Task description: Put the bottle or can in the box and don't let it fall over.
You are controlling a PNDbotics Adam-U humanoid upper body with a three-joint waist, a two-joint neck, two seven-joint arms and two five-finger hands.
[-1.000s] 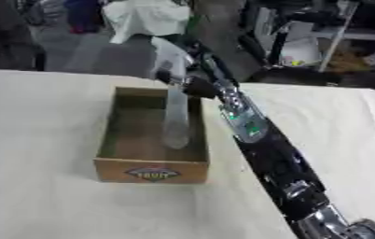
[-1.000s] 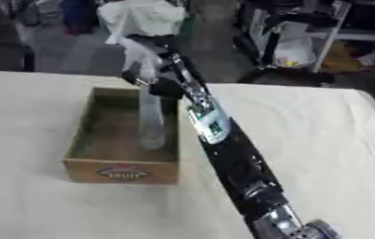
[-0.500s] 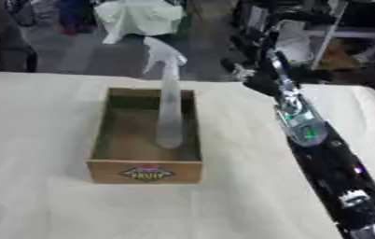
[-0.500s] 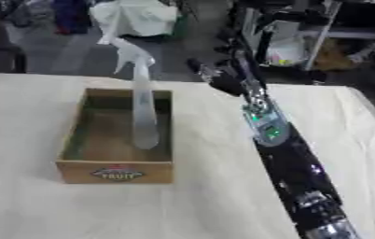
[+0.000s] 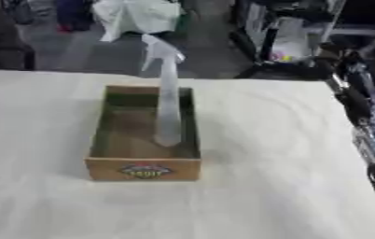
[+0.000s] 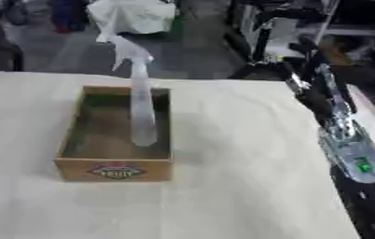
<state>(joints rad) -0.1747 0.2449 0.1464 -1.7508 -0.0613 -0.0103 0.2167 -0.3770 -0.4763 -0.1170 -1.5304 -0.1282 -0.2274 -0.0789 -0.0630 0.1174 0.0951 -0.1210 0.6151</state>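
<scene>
Surface (image 5: 288, 154): covered in a pale cream cloth, lying slightly askew in both eye views.

Box (image 5: 144, 168): shallow open wooden crate, left of centre on the surface; a printed label on its near wall, dark greenish inner walls.

Bottle (image 5: 168, 107): tall, slim, translucent spray bottle with a white trigger head at the top. It stands upright inside the box, its base on the box floor toward the right-hand wall and nearer the front than the back. Nothing touches it.

Right arm (image 6: 337, 135): black with silver parts and a small green light, running along the right edge of the views, well apart from the box and bottle.

Right robot hand (image 6: 309, 49): a dark blurred shape at the far end of that arm, raised above the far right of the surface; cannot tell whether its fingers are spread or curled.

Left robot hand: shows in neither view.
</scene>
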